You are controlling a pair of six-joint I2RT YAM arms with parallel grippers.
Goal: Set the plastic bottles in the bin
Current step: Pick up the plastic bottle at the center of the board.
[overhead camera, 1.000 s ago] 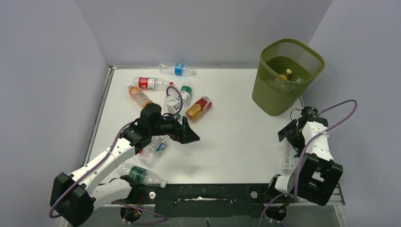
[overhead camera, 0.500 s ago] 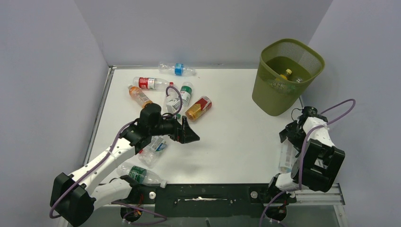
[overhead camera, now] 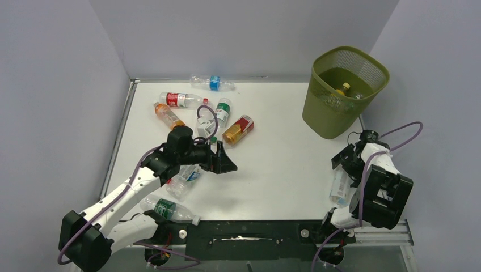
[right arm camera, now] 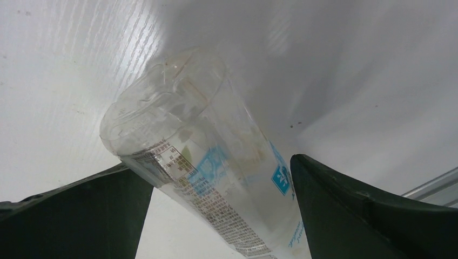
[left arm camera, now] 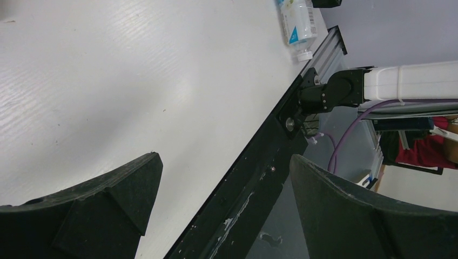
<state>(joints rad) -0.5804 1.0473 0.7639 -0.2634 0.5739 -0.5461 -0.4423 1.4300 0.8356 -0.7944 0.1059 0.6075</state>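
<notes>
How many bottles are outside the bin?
9. Toward the back, left of centre: blue-label bottle, red-label bottle, orange bottle, green-cap bottle, white-label bottle, amber bottle. Half-hidden bottle under the left arm; green-label bottle at near edge; clear bottle between the right gripper's open fingers. Others may be hidden.

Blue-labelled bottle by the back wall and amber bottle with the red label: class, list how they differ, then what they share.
The blue-labelled bottle is clear; the amber bottle looks orange-brown with a red label. The blue-labelled bottle lies alone at the table's far edge; the amber bottle lies in a cluster beside a green-labelled bottle. Both lie on their sides, outside the bin.
</notes>
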